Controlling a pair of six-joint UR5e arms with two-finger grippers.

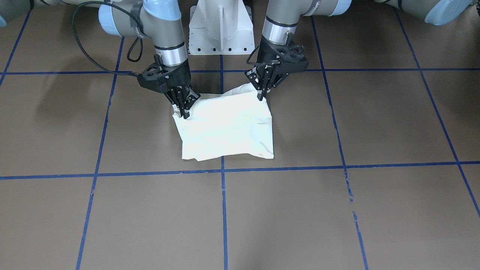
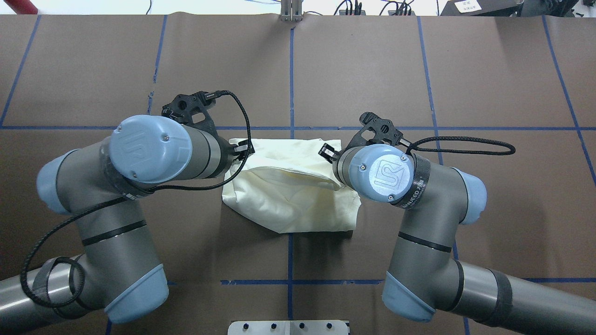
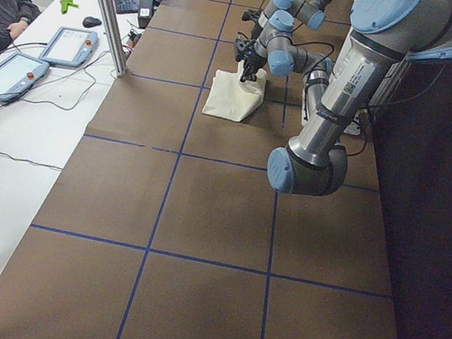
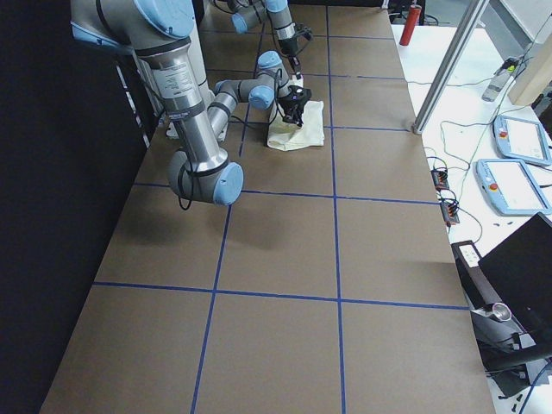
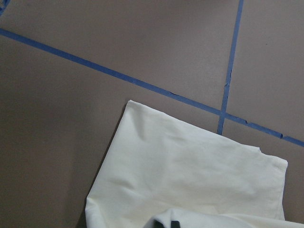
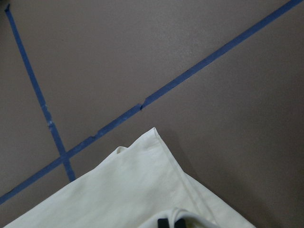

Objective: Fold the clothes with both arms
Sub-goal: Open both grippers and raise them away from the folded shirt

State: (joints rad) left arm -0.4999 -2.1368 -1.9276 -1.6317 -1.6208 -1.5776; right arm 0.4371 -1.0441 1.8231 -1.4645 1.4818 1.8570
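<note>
Folded cream T-shirt (image 1: 225, 129) lies centre frame; we clamp its upper corners with left gripper (image 1: 260, 96) and right gripper (image 1: 185, 111), probably to fold it over.

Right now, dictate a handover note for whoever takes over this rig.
Left gripper: looks shut on one corner of the shirt.
Right gripper: looks shut on the neighbouring corner.
The shirt is a small cream rectangle near the middle of the table. Its print is hidden, the held edge is raised and the rest lies flat.
Done: it is folded down to a compact packet.
Left: probably lay the raised edge down or over, release, back off, then check that it is neat.
</note>
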